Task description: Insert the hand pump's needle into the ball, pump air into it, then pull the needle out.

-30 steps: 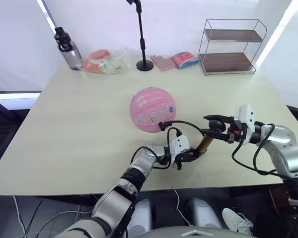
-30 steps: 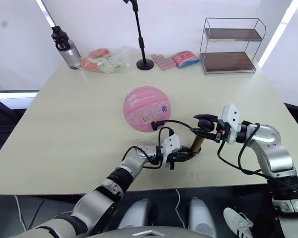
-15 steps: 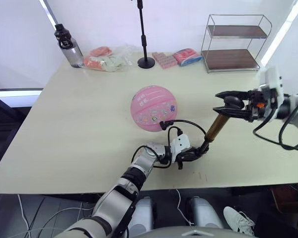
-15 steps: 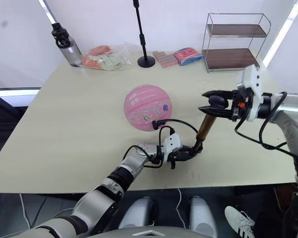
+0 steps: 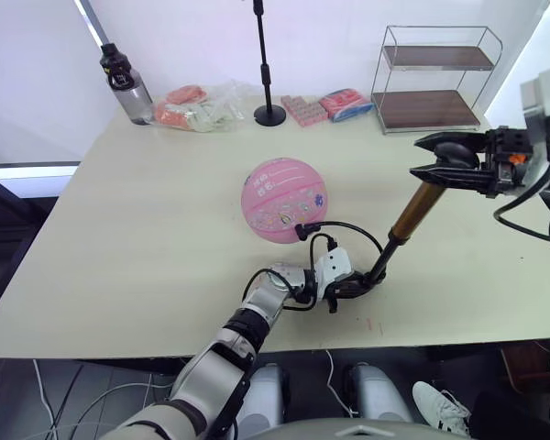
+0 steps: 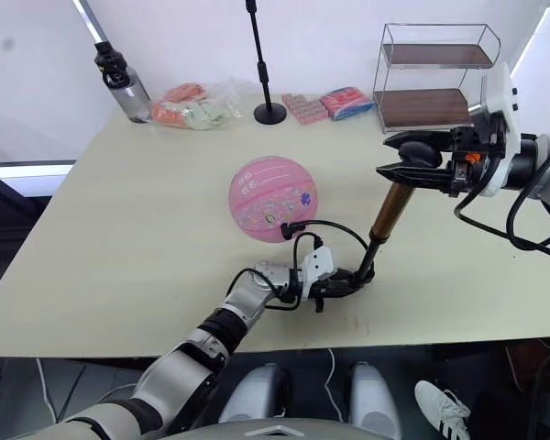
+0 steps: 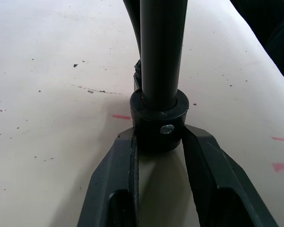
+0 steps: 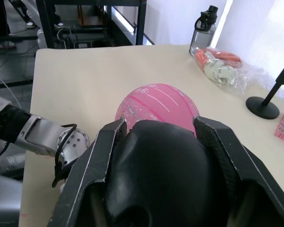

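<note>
— While the pump stood tilted, what held it?
— One hand pump (image 5: 412, 213): the left end effector (image 7: 158, 142) clamped its black base near the front edge; the right end effector (image 5: 440, 163) closed on its handle.
— And beyond?
— One ball (image 5: 284, 201) sat mid-surface (image 5: 147, 229), the hose (image 5: 344, 229) reaching it, with open room leftward. One bottle (image 5: 124, 87) and one wire rack (image 5: 435, 78) stood at the far edge.
</note>
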`<action>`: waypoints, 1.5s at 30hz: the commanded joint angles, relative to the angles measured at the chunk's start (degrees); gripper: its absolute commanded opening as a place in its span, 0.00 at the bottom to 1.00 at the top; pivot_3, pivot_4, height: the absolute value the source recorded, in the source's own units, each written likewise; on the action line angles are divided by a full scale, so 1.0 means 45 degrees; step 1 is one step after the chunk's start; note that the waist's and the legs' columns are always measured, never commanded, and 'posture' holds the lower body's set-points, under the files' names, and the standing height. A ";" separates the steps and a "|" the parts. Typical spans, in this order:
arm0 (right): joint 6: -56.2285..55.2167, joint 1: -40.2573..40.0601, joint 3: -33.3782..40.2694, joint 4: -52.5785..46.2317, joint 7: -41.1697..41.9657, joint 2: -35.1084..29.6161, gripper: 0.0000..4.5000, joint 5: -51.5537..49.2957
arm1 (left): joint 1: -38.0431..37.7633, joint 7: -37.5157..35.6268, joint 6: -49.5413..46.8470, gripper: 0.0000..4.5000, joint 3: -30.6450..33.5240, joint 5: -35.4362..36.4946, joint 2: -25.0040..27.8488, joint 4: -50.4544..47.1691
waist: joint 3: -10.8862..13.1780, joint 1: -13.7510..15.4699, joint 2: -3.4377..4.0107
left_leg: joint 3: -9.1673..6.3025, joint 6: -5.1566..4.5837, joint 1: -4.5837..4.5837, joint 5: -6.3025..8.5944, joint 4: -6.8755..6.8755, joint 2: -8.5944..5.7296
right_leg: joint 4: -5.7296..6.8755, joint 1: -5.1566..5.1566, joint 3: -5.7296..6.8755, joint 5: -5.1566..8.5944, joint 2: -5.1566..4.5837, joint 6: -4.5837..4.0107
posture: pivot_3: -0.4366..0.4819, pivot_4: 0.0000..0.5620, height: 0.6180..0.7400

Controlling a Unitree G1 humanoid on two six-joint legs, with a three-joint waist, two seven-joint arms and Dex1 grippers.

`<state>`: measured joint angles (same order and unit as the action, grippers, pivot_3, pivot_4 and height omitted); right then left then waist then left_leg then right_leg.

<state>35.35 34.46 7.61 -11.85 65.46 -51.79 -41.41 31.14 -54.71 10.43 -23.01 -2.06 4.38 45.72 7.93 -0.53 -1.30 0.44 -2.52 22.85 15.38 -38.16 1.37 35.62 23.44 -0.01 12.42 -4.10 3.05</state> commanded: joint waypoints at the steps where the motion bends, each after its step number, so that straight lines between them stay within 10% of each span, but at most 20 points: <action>1: -0.0623 -0.0776 -0.0442 -0.0109 -0.0294 0.0676 0.39 0.0583 | -0.0888 0.0205 -0.1026 0.21 -0.0383 -0.0930 0.0619 0.1518 | -0.0010 -0.0019 -0.0003 | 0.0000 0.0000 -0.0001 0.0000 0.0001 0.0000 | 0.0000 -0.0001 -0.0001 0.0000 0.0000 0.0000 | 0.48 0.27 1.00; 20: -0.5325 -0.4308 -0.2740 0.2622 -0.0453 0.3491 0.39 0.4344 | -0.0780 0.0406 -0.0954 0.21 -0.0355 -0.0932 0.0549 0.1650 | -0.0159 -0.0056 -0.0069 | -0.0032 0.0000 -0.0067 0.0000 0.0000 0.0016 | 0.0005 -0.0054 0.0031 0.0010 0.0036 -0.0011 | 0.48 0.27 1.00; 45: -0.0072 0.0984 0.0886 0.0606 0.0226 -0.0349 0.39 -0.0213 | -0.0711 0.0294 -0.0899 0.21 -0.0306 -0.0922 0.0633 0.1763 | 0.0008 0.0003 0.0030 | -0.0056 0.0000 -0.0014 0.0000 -0.0009 -0.0010 | 0.0000 -0.0044 0.0049 0.0009 0.0004 -0.0012 | 0.48 0.27 1.00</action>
<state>34.52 35.76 7.21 -8.58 67.09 -51.60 -40.82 31.44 -54.54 10.50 -22.99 -2.02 4.14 46.29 7.97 -0.52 -1.17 0.19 -2.51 22.79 15.38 -38.20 1.32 35.62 23.24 0.21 12.46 -4.08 3.00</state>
